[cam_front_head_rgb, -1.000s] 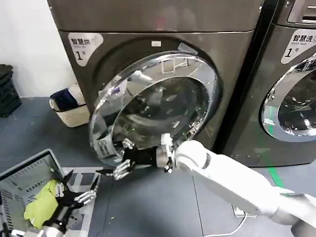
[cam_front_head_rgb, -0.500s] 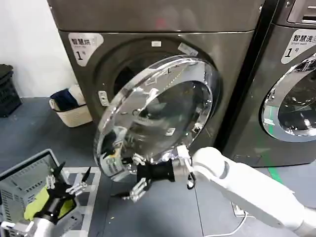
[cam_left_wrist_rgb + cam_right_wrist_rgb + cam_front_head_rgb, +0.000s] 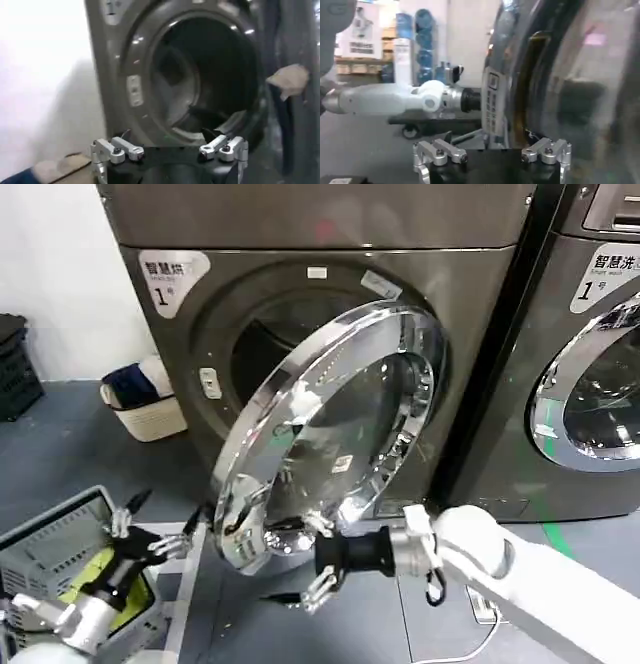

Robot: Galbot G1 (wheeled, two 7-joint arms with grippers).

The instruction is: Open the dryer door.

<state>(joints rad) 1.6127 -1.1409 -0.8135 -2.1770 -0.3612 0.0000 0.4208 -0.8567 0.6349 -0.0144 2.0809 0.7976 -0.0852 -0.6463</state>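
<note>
Head cam looks down at the dryer (image 3: 330,334) from above, both wrist cams sit close, all sharing its door (image 3: 325,434).

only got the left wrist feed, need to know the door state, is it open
Observer: Yes. In the head view the door is swung out from the dryer, with the drum opening exposed behind it.
Operator: where's the right gripper
Observer: The right gripper is open, just below the door's lower rim, holding nothing.
Operator: and my left one, relative to the door
Observer: The left gripper is open, low to the left of the door, over a grey basket holding a yellow-green cloth.
</note>
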